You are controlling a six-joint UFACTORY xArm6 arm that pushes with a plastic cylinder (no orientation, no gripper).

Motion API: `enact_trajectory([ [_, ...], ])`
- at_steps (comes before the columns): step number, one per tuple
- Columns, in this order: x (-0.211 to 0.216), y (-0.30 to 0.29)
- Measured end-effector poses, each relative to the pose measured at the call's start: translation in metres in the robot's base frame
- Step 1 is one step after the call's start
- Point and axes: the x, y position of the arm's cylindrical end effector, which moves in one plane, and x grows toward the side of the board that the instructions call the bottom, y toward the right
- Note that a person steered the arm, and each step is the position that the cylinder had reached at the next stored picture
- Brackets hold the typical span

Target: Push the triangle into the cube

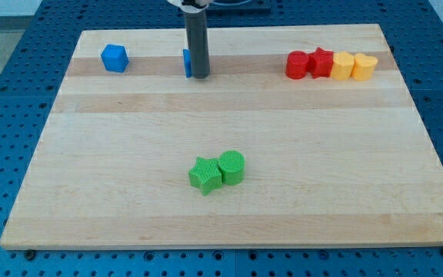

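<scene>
Sitting at the table's [229, 223] top left, the blue cube [114, 58] is well apart from the blue triangle [186, 63], which is mostly hidden behind the rod. The tip [199, 75] touches the triangle's right side; there is no hand to open or close. An off-centre push could spin the triangle past the cube. Farther right lie green star [204, 175], green cylinder [232, 167], then red and yellow blocks. Smooth wood lets blocks slide.

Wooden board [229, 131] carries blue [114, 58], red [296, 65], yellow [364, 67], green [231, 167] blocks, perhaps eight.
</scene>
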Motion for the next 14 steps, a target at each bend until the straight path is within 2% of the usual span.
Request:
enact_trajectory([
  [1, 0.008, 0.016],
  [2, -0.010, 0.047],
  [3, -0.050, 0.044],
  [4, -0.066, 0.030],
  [7, -0.028, -0.015],
  [9, -0.031, -0.060],
  [10, -0.031, -0.031],
  [11, -0.002, -0.006],
  [14, -0.015, -0.077],
])
